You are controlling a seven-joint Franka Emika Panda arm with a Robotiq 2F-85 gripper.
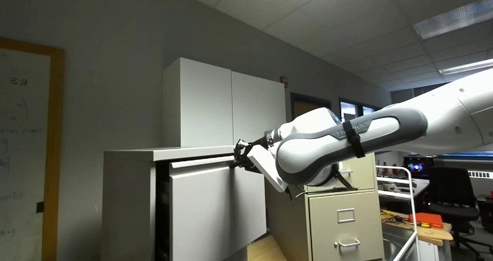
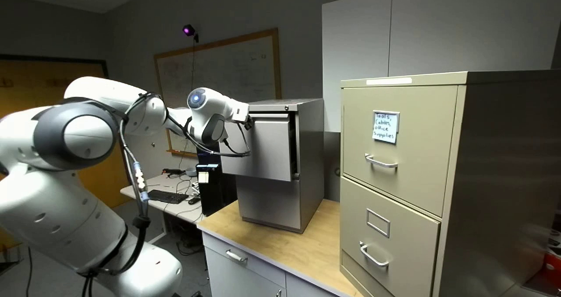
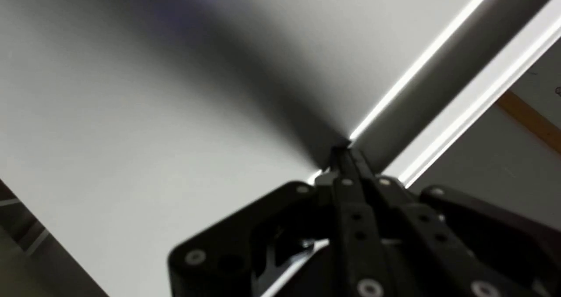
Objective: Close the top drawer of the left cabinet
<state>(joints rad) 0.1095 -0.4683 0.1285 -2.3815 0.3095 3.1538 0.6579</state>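
Your claw (image 3: 347, 153) is narrow, its two fingers together with nothing visible between them, and its tips sit at the upper edge of the top drawer (image 1: 208, 211). They look to be touching, though how hard you are pressing can't be read. The drawer front is straight ahead of the claw and mostly below it, standing partway out of the left cabinet (image 2: 312, 165), whose top lies beyond the tips and slightly above them. I'd judge you are at the closing push, with travel left.

Height is the main worry. The tips are so near the drawer's grooved rim that a small upward drift could slip them over it and jam them against the cabinet top. Lodged in that groove, they might also drag the drawer back out as you retreat. Pushing lower, on the flat front, should be safer. Too hard a shove could shift the cabinet on the desk (image 2: 298, 249) below your claw. A sideways swing might snag the cable (image 2: 236, 155) hanging beneath the claw.
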